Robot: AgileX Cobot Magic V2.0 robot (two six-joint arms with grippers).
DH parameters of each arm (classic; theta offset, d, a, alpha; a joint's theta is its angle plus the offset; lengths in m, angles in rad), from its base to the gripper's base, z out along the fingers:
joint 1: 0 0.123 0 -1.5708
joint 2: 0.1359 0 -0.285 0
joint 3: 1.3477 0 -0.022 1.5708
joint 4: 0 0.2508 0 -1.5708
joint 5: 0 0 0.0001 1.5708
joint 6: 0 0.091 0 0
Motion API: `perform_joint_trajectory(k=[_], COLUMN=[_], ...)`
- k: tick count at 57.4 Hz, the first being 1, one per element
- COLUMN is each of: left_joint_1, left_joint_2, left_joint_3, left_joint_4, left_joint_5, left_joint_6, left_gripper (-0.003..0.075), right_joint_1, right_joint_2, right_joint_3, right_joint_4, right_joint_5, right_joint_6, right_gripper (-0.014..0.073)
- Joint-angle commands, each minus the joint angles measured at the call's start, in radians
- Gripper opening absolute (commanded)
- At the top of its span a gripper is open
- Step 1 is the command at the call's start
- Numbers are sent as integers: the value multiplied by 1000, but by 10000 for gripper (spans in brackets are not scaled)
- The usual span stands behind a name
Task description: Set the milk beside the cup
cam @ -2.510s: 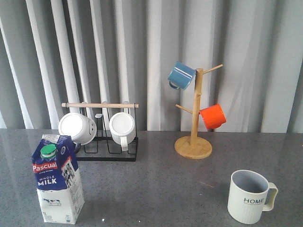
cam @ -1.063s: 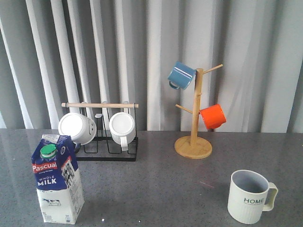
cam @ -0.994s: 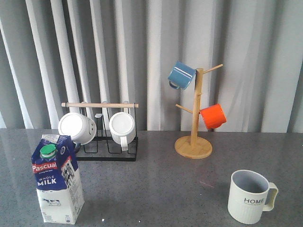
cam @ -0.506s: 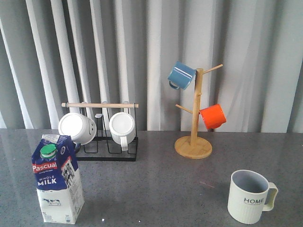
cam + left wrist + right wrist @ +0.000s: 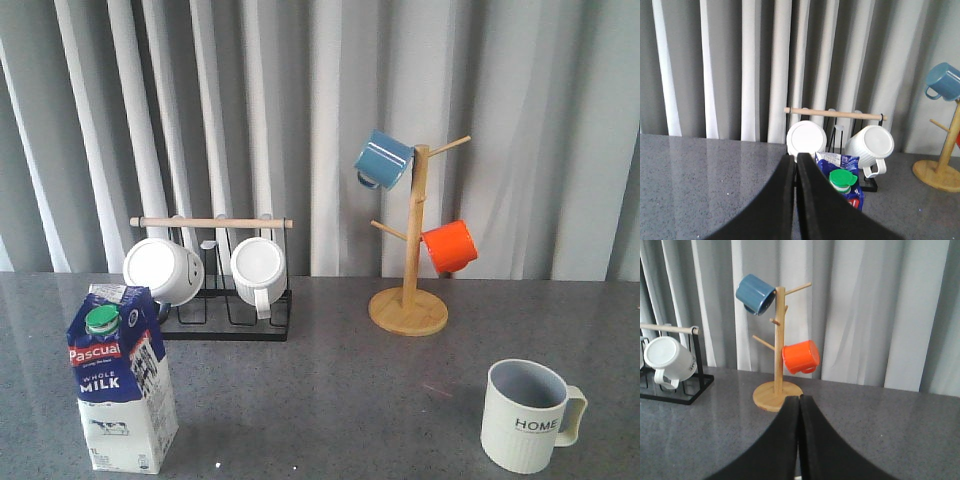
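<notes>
We see the milk just past our left gripper, both it and the right gripper pressed together on nothing.

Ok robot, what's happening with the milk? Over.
Both grippers shut, holding nothing. Milk upright, far left of the cup. Bare table between them.

Milk upright at the table's near left, well apart from the cup at near right

Bright, even, soft light; sharp views, faint sheen on the grey table, shadows weak.
</notes>
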Motion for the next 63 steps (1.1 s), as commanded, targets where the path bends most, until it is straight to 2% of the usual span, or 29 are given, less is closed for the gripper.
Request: perform_joint_trajectory(k=[1,9,15,26,32,40,63], left_joint_1=[-8,-8,-8,-8,-8,-8,-8], left_joint_2=[42,103,151,199,208,208,206], left_joint_3=[-36,-37,-37,-38,-39,-39,-37], left_joint_4=[-6,-7,-7,-7,-7,-7,-7], left_joint_5=[-53,15,52,53,46,2,10], left_joint_6=[-1,-5,-4,-5,-5,-5,-5], left_gripper=[2,50,124,360,469,528,523], right_joint_1=[-4,-4,-4,-4,-4,-4,-4], right_joint_2=[38,76,106,118,118,118,127], right_joint_3=[-37,-37,-37,-37,-37,-37,-37], right_joint_4=[0,-62,-112,-127,-126,-125,-119], right_joint_5=[-38,0,28,38,35,-6,-30], right_joint_6=[-3,-4,-4,-3,-3,-3,1], right_gripper=[9,79,188,468,554,571,571])
